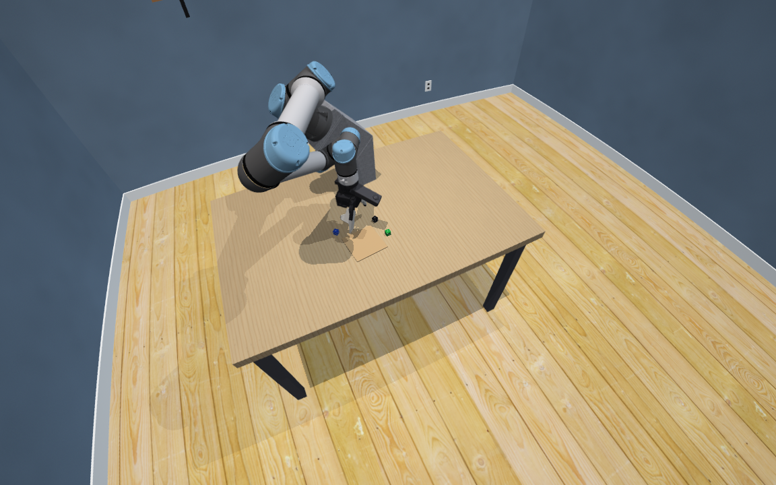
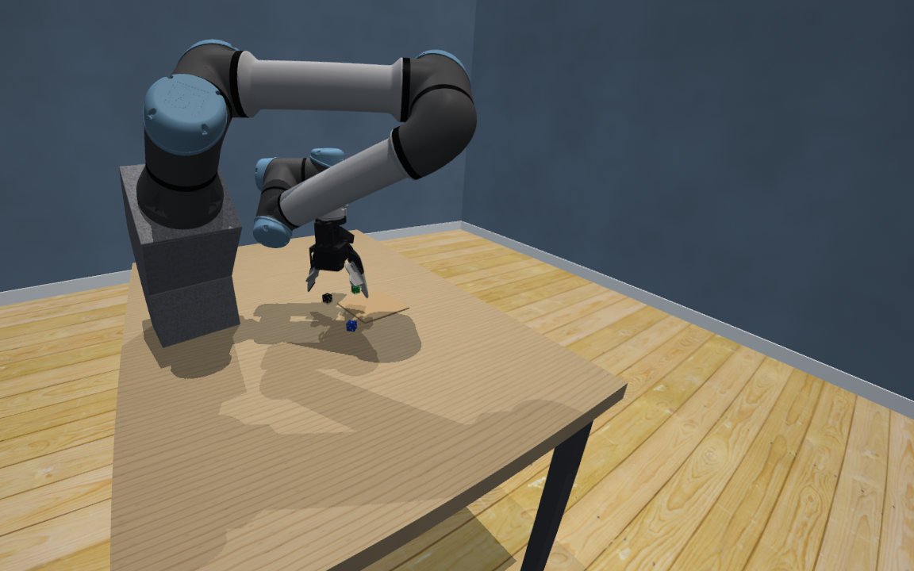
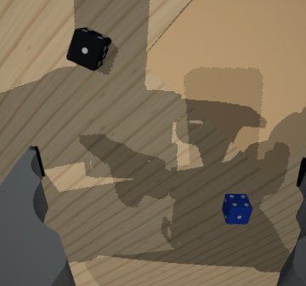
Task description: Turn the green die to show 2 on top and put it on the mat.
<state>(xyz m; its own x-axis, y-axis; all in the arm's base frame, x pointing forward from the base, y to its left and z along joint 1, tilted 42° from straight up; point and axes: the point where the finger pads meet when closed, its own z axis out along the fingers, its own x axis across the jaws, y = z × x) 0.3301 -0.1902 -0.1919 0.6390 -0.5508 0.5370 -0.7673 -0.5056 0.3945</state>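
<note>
The green die [image 1: 388, 232] sits on the table just off the far right corner of the tan mat [image 1: 369, 244]; in the exterior view it [image 2: 355, 289] is partly hidden behind a finger. My gripper [image 2: 336, 286] is open and empty. It hovers above the table beside the mat's left corner, between the black die [image 1: 374, 219] and the blue die [image 1: 336, 231]. The wrist view shows the black die [image 3: 88, 48] with 1 on top, the blue die [image 3: 237, 208] and the mat [image 3: 238, 60], but not the green die.
The arm's grey pedestal [image 2: 183, 273] stands at the back of the table. The table edge [image 1: 378, 307] is well away from the dice. The arm's shadow covers the table around the gripper.
</note>
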